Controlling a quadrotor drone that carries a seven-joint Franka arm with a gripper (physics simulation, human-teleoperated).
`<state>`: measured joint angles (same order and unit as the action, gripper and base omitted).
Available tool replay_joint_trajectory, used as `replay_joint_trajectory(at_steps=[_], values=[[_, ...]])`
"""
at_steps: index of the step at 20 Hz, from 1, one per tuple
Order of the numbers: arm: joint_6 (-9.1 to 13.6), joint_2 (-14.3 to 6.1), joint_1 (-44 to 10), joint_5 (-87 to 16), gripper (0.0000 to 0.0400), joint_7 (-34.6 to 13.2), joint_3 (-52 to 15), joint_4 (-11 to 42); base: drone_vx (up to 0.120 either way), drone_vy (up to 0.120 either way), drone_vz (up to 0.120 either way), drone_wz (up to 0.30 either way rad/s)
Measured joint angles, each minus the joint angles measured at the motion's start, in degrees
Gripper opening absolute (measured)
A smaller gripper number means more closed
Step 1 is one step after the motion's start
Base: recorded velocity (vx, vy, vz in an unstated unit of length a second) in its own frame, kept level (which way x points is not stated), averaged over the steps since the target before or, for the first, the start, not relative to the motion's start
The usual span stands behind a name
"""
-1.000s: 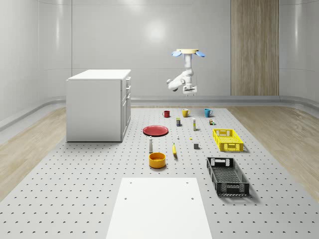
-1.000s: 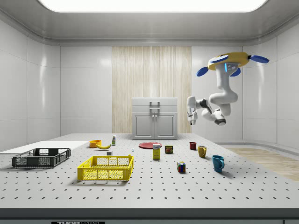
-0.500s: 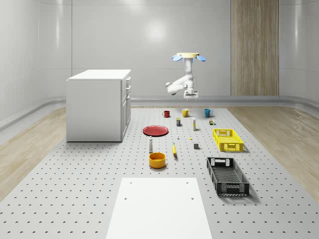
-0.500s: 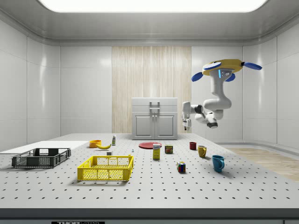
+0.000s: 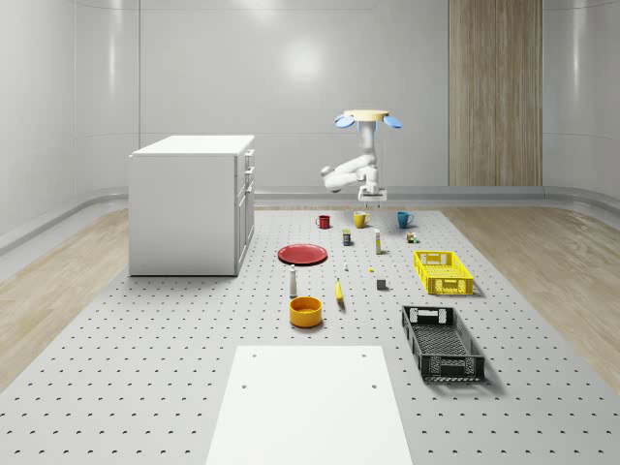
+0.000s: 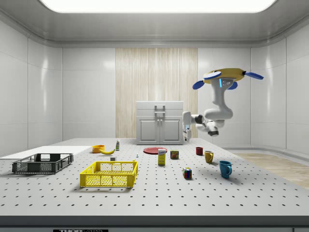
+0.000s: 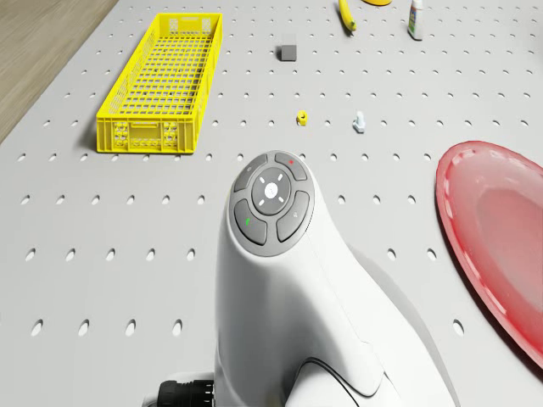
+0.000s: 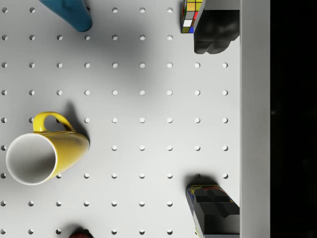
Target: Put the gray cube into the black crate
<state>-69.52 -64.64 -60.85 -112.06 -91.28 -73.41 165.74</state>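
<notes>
Whole-scene view has the drone (image 5: 366, 117) hovering in the air above the far end of the bench (image 5: 145, 368), over the row of mugs, with the arm folded below it and the pincer (image 5: 368, 197) hanging above the yellow mug (image 5: 360, 220). The wrist view, looking straight down, agrees: the yellow mug (image 8: 42, 151) lies below with the blue mug (image 8: 69, 14) and the colour-puzzle cube (image 8: 192, 16) near it, and two dark fingertips (image 8: 215, 29) stand well apart with bare bench between them, so the pincer is wide and holds nothing.

The gray cube (image 5: 382, 285) sits untouched on the bench, just beside the near end of the yellow crate (image 5: 443, 272) and between the mugs and the black crate (image 5: 442, 342); the drone view shows the gray cube (image 7: 288, 53) ahead of the arm, close to the yellow crate (image 7: 161, 85). The black crate stands nearer the whole-scene camera, apart from the cube.

By these pictures the task is in its approach step: no grasp has been made. The next move calls for bringing the drone over the cube, lowering the wide pincer squarely about it and closing. The cube is small, so centring it between the fingertips will probably matter, and the yellow crate close by leaves little room on that side.
</notes>
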Motion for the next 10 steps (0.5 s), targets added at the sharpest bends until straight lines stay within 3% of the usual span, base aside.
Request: replay_joint_trajectory(at_steps=[8,10], values=[[-2.05,-2.34,-0.91,1.22,0.04,-0.84,-0.8,-0.17,0.12,0.0,-0.12,0.0],[-2.56,-2.9,-1.1,1.51,0.04,-1.02,-0.98,-0.21,0.12,0.0,-0.04,0.0]])
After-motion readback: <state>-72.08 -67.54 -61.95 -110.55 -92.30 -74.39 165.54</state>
